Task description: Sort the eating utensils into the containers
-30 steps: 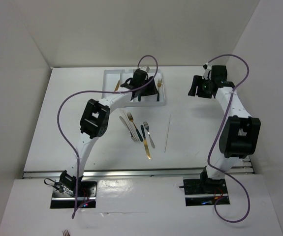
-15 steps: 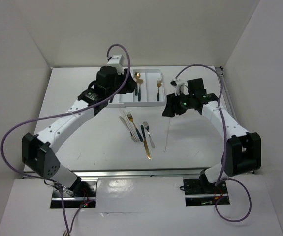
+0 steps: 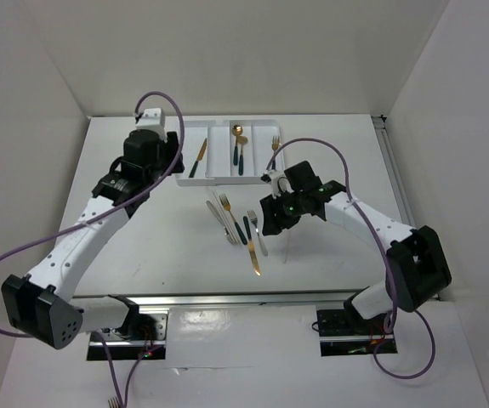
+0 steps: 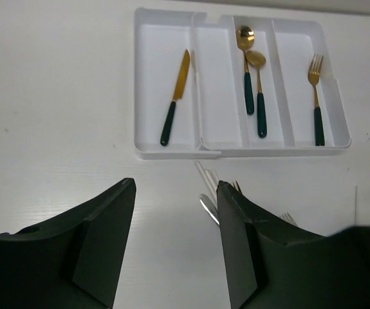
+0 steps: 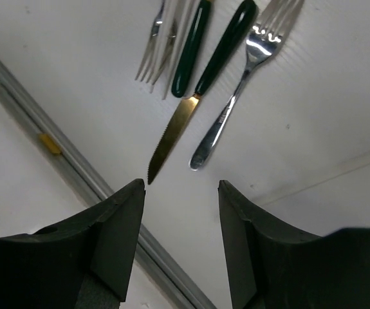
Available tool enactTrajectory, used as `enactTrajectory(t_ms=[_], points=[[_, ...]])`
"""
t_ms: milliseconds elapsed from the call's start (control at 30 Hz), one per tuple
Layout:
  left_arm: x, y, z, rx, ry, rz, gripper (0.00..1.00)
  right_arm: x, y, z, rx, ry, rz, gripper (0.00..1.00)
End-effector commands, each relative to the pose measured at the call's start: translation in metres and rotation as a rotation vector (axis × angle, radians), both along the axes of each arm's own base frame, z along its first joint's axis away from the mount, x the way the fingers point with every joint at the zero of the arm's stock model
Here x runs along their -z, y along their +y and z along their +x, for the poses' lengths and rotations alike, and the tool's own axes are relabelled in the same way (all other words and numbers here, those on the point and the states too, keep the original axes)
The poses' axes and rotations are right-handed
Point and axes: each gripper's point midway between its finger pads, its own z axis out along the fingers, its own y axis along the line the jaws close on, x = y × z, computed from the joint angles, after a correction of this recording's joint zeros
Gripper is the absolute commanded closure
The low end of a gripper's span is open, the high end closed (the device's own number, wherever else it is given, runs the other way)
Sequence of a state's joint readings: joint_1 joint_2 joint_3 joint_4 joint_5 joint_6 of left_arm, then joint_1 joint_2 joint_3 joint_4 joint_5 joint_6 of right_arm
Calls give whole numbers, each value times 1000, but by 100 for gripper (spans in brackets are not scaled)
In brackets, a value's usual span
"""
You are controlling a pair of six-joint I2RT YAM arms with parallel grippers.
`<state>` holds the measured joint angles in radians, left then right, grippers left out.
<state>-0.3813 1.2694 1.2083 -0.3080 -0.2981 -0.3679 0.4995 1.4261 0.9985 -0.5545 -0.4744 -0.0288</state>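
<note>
My left gripper is partly open. Its two fingers are apart and the table and the ends of some loose pieces show between them. It hangs in the air just beside the tray, at the tray's near left corner.

The tray has four long slots side by side. Counting from the left, the first slot holds a gold knife with a dark handle. The third slot holds two spoons lying next to each other. The fourth slot holds a gold fork.

My right gripper is partly open too. It hangs on the near side of the tray, over a bunch of loose pieces lying on the table. Just past its fingertips lies a loose knife with a gold blade and a dark handle. A silver fork lies right beside it, nearly touching. A second dark handle and some silver prongs lie on the knife's other side.

A thin pale stick lies on the table on the near side of the tray, below its right end. It is partly hidden under my right gripper.
</note>
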Motion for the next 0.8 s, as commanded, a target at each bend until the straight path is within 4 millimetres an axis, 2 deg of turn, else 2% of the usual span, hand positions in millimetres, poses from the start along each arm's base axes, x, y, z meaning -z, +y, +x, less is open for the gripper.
enactTrajectory(t_ms=[0, 67, 200, 233, 267, 300, 400, 500, 533, 767], points=[[-28, 29, -8, -60, -81, 47, 33, 1, 8, 31, 84, -77, -58, 44], [-36, 44, -11, -98, -98, 45, 33, 9, 10, 38, 113, -66, -90, 44], [-35, 54, -21, -118, -101, 45, 33, 17, 10, 56, 179, -78, -144, 44], [-28, 58, -21, -127, -88, 50, 33, 15, 15, 59, 176, -96, -142, 44], [-33, 59, -23, -127, -99, 46, 33, 21, 19, 56, 161, -84, -151, 44], [-28, 63, -23, -138, -90, 49, 33, 19, 19, 64, 186, -105, -157, 44], [-28, 65, -23, -140, -89, 47, 33, 25, 29, 65, 176, -96, -169, 44], [-28, 68, -22, -146, -89, 56, 32, 30, 33, 74, 183, -101, -178, 44], [-28, 67, -22, -137, -88, 52, 32, 26, 32, 78, 193, -116, -181, 44], [-23, 67, -17, -141, -77, 44, 32, 42, 30, 82, 195, -104, -223, 45]])
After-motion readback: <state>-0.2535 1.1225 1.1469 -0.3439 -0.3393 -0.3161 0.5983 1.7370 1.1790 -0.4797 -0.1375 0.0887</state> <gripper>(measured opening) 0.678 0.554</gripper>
